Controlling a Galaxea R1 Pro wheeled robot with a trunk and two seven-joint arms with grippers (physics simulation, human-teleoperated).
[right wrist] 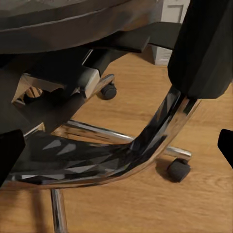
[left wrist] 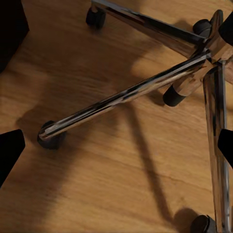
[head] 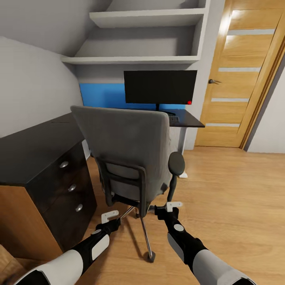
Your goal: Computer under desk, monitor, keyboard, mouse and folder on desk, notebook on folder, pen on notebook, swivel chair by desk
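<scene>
1. While both arms reach low toward the swivel chair (head: pixel 126 150), the left claw (head: pixel 109 216) hangs over wood floor just beside the chrome star base (left wrist: pixel 145 92); its dark fingertips (left wrist: pixel 9 150) stand wide apart, empty.
2. Right claw (head: pixel 174 206), likewise spread and empty, sits just beneath the right armrest (right wrist: pixel 204 48), near its chrome support.
3. Beyond the chair, the monitor (head: pixel 160 87) stands on the far black surface (head: pixel 190 118).
4. Judging by this, positioning the chair is in hand; next, close on the frame.
</scene>
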